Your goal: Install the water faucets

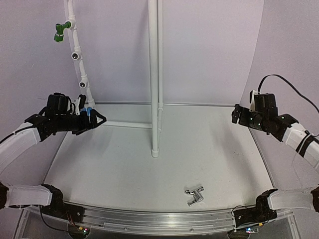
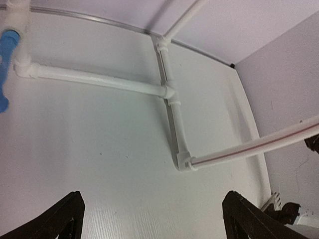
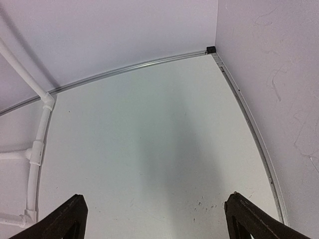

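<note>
While only top view shows silver faucet (image 1: 195,195) | left wrist: blue faucet (image 2: 6,50)

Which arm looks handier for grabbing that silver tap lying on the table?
Probably the right. The silver tap lies right of the middle, nearer that arm's base, and the right gripper is open and empty. The left gripper, also open, is off by the blue tap at the back left.

Left edge crops the blue faucet (image 2: 7,47).
</note>
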Motion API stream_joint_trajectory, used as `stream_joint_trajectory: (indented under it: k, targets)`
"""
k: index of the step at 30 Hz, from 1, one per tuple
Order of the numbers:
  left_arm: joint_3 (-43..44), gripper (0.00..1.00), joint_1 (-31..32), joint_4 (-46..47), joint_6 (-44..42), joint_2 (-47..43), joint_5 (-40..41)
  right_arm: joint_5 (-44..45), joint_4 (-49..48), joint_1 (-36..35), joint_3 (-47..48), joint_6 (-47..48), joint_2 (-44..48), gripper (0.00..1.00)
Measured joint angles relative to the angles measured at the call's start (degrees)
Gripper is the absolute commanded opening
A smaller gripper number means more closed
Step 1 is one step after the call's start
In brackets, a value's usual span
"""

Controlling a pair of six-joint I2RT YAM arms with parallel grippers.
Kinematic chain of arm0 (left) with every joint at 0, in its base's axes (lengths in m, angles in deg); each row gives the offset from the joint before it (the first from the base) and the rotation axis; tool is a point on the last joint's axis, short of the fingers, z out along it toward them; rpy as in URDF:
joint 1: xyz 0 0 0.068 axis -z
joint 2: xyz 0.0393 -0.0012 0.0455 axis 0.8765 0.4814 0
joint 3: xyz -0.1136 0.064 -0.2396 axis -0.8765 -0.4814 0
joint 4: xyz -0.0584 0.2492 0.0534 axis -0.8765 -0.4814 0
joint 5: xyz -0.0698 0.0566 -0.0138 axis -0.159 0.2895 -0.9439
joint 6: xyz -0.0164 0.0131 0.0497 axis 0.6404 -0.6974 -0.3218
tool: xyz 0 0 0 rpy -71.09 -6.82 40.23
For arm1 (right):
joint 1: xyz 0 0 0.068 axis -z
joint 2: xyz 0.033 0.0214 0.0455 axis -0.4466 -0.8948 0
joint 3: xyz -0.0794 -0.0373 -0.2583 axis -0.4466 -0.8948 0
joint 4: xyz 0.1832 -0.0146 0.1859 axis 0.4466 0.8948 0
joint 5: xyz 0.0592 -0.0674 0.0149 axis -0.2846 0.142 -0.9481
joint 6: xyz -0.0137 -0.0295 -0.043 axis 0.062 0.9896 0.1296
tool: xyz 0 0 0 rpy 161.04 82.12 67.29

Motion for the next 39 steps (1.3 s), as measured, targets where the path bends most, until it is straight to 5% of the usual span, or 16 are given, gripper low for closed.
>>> stream_joint_trajectory:
  k: [8, 14, 22, 29, 39]
  targets:
    - [-12.45, 0.98, 14.45, 5.56, 6.28, -5.14, 3.33, -4.85, -2.12, 0.0, -0.33, 0.97, 0.05, 0.98]
    - [-14.13, 0.99, 34.23, 9.44, 9.18, -1.33, 13.9, -6.22, -2.52, -0.02, -1.22, 0.73, 0.87, 0.98]
    - [1.3, 0.96, 50.73, 11.04, 2.99, 24.83, 20.07, -7.01, -2.52, -0.02, -1.71, -0.44, 2.23, 0.98]
    - [14.76, 0.82, 53.01, 9.82, -6.37, 40.41, 16.03, -9.42, -2.45, -0.02, -1.81, -1.3, 5.49, 0.98]
    - [36.7, 0.9, 57.5, 1.2, -15.87, 58.65, 13.23, -10.22, -2.32, -0.02, -1.82, -1.48, 6.56, 0.98]
